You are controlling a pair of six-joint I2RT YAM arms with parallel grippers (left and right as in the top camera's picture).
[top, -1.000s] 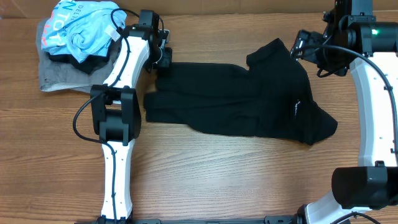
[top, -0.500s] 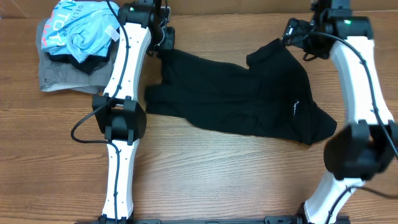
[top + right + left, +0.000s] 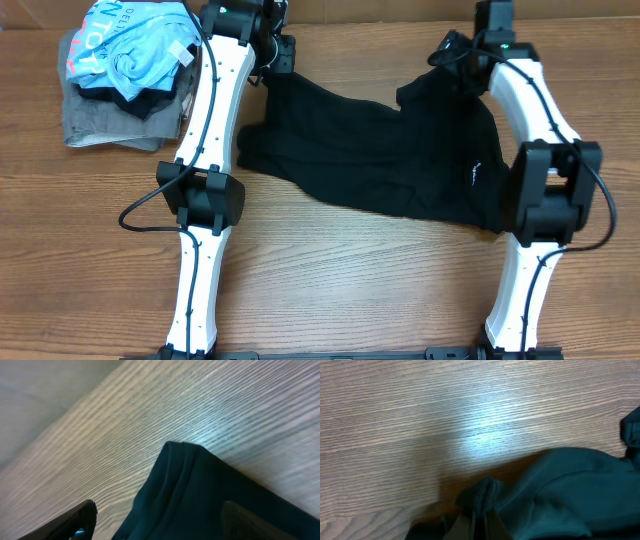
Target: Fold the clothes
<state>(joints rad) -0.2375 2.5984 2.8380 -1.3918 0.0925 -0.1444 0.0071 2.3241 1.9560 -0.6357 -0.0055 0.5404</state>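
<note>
Currently left tool (image 3: 479, 521) is clenching the large black soft-fabric shirt (image 3: 400, 150); right tool (image 3: 160, 517) is hovering released, astride a shirt corner.

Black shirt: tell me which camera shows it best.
Overhead: nearly the whole black shirt lies spread across the table. Left wrist shows a bunch pinched in the left gripper and a broad stretch beside it; right wrist, one corner inside the open right gripper.

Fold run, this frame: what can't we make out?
- Left wrist: left gripper fingers mostly cut off by the bottom edge; how much black shirt they pinch is hidden.
- Right wrist: right gripper fingers cut off below; contact with the shirt unclear.
- Overhead: shirt's white mark too small to read; grey garment mostly under the light blue garment.
</note>
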